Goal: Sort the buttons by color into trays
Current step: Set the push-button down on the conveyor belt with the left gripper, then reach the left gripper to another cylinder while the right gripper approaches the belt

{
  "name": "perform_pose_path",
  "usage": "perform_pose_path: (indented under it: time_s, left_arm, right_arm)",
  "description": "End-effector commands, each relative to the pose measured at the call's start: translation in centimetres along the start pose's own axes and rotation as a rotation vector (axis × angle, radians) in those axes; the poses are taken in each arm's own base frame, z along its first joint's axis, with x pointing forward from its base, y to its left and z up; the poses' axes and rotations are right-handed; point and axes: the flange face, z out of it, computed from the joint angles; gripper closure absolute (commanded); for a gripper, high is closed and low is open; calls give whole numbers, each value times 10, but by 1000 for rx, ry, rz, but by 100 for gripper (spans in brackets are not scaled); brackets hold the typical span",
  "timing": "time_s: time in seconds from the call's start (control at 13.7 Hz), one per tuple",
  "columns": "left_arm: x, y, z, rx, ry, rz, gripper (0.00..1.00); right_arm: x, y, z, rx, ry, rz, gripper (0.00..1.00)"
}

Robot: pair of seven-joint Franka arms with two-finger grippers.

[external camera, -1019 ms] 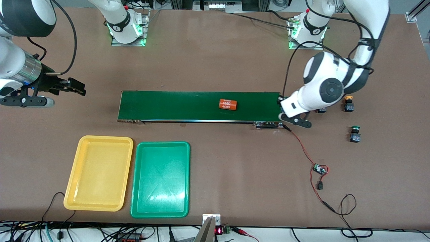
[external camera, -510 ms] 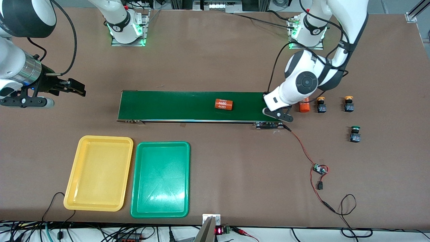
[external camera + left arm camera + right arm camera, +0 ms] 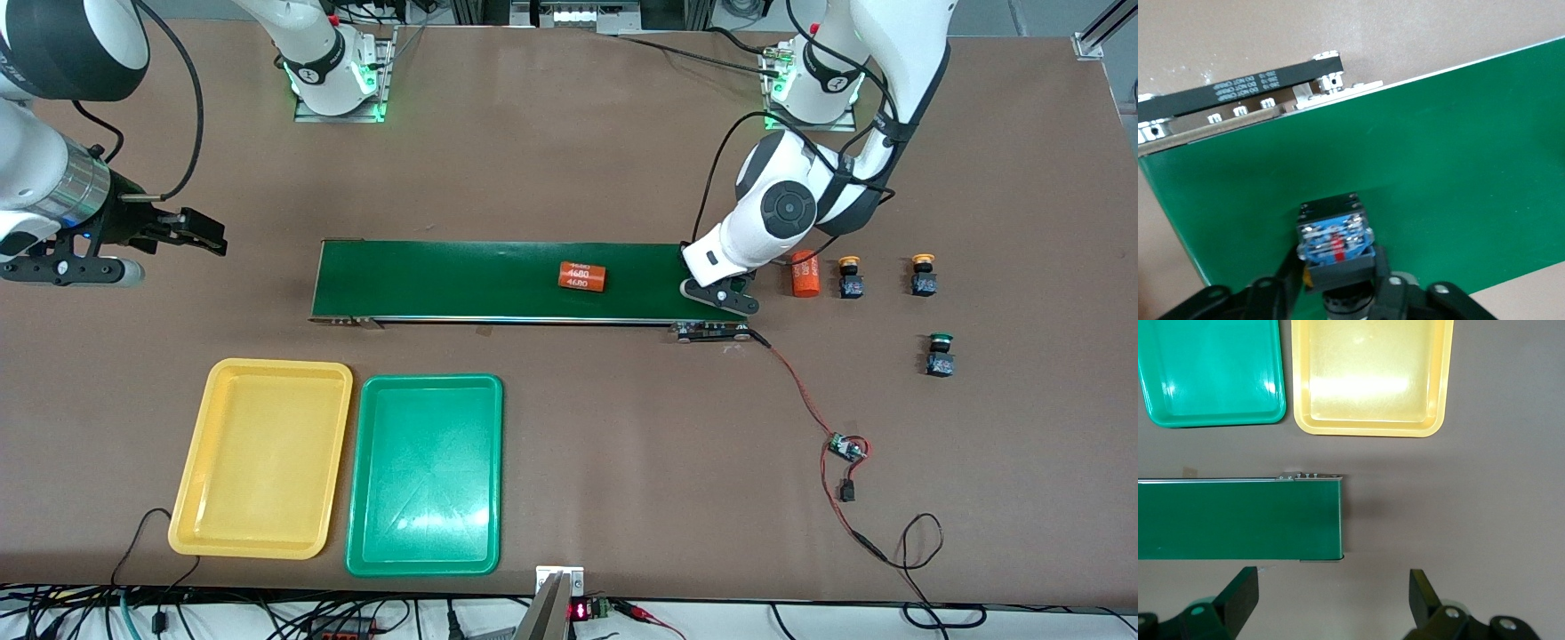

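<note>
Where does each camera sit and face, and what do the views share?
Front: high across the table, facing the bases; both arms show.
Left wrist: looks down on the belt; left end effector holds a button.
Right wrist: looks down on belt end, yellow tray, green tray; right end effector open.
Shared: all show the belt.

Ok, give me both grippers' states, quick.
Left gripper: opening to let go of a button, over the belt.
Right gripper: open, holding nothing.

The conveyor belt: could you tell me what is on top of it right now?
On the conveyor belt lies an orange cylinder. Over its end, the left gripper holds a button; its cap is hidden.
</note>
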Motion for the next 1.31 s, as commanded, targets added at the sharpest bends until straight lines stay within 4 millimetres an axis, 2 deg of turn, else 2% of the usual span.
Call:
perform_pose_path:
  time_s: [0.0,0.15,0.22,0.29,0.44,0.66,0.73,0.87,1.09,1.16,1.24]
  left_arm:
    - [0,4,-29,-8,35,-4,0]
    - [4,3,-66,-4,16,-11,0]
    - [10,-8,-84,-8,-5,-29,0]
    - [16,-36,-99,-13,-31,-70,0]
    - [20,-89,-106,-14,-35,-82,0]
    - [17,-159,-94,-36,-54,-63,0]
    - [12,-174,-88,-43,-67,-64,0]
    - [-1,-187,-69,-51,-101,-81,0]
    - [-27,-195,-30,-41,-94,-106,0]
    - [-34,-196,-18,-37,-87,-110,0]
    - [-38,-196,-11,-33,-79,-112,0]
  right_arm:
    - [0,0,1,14,5,17,0]
    - [0,0,1,14,5,17,0]
    - [0,0,1,14,5,17,0]
    - [0,0,1,14,5,17,0]
    - [0,0,1,14,5,17,0]
    - [0,0,0,15,9,19,0]
    - [0,0,0,15,9,17,0]
    - [0,-1,2,16,8,19,0]
    - [-7,-7,7,15,4,26,0]
    - [-8,-10,8,18,2,54,0]
    - [-11,-22,8,24,2,62,0]
